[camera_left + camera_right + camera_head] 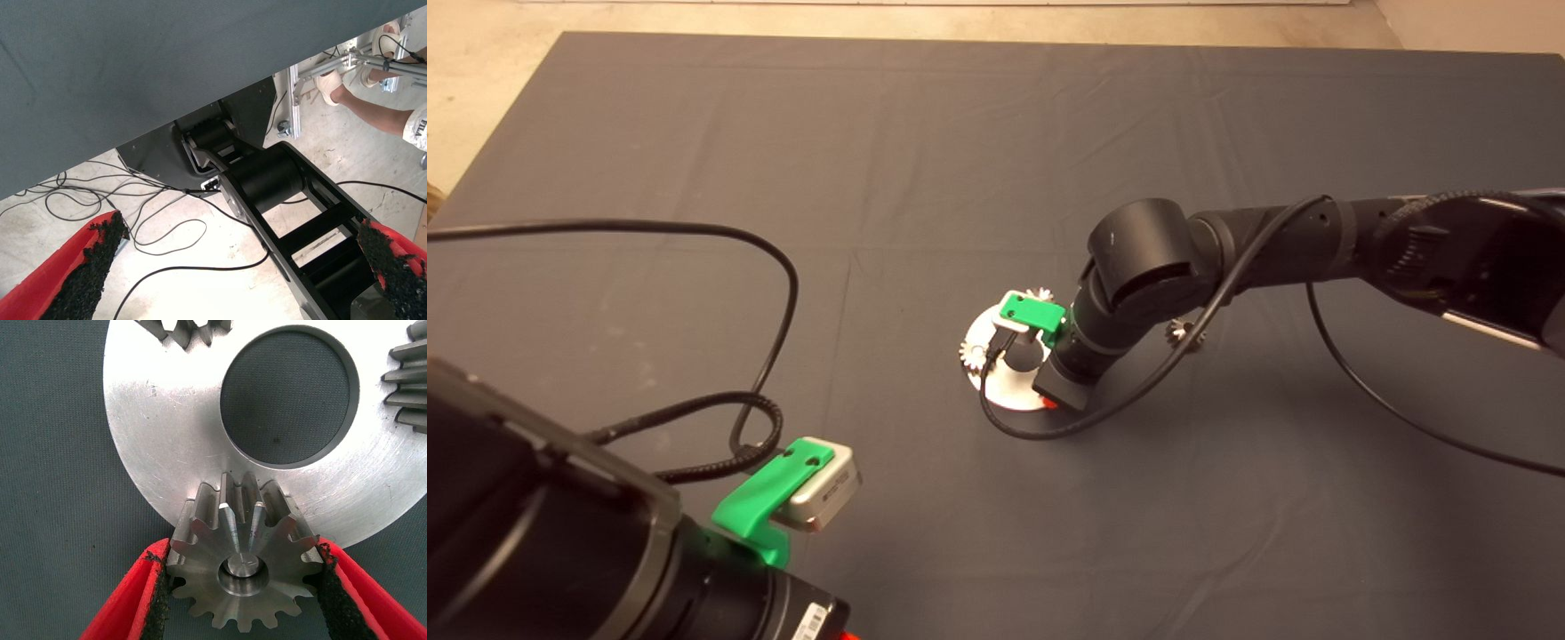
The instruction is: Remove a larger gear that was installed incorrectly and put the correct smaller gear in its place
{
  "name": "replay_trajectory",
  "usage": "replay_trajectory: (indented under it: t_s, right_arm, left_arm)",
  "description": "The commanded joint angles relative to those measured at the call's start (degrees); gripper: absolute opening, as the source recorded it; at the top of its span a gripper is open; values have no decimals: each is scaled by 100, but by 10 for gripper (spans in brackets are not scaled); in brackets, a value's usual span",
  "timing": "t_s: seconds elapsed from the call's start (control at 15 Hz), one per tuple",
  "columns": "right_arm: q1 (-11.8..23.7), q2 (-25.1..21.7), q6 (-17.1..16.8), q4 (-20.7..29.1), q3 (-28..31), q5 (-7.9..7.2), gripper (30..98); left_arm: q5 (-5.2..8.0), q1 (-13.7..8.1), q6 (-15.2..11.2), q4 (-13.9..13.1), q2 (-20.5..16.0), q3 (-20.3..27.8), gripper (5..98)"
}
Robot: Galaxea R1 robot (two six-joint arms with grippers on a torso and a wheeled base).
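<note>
My right gripper (243,577) has its fingers (153,593) closed on the larger gear (243,577), a steel toothed wheel seated over a pin on the silver ring plate (167,427). My left gripper (233,267) waits open.

In the head view, part of the round metal plate (996,391) is hidden under the right arm (1129,293). In the right wrist view, two gears (183,330) at 12 and 3 o'clock are cut off.
</note>
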Motion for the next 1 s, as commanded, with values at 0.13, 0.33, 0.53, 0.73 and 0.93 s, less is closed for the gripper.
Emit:
replay_trajectory:
  t_s: [0.13, 0.33, 0.53, 0.73, 0.93]
  right_arm:
    - [3, 8, 60, -23, 64, -707, 505]
    - [20, 52, 60, -14, 170, -707, 496]
    - [91, 52, 69, 45, 179, -707, 496]
    - [170, 43, 69, 152, 188, -707, 495]
    - [435, 52, 76, 249, 188, -707, 494]
  left_arm:
    - [1, -57, -35, -31, -25, 88, 909]
    - [1, -65, -35, -31, -25, 88, 909]
    - [1, -65, -35, -31, -16, 88, 909]
    - [1, -65, -35, -31, -16, 88, 909]
    - [-7, -65, -35, -31, -16, 88, 909]
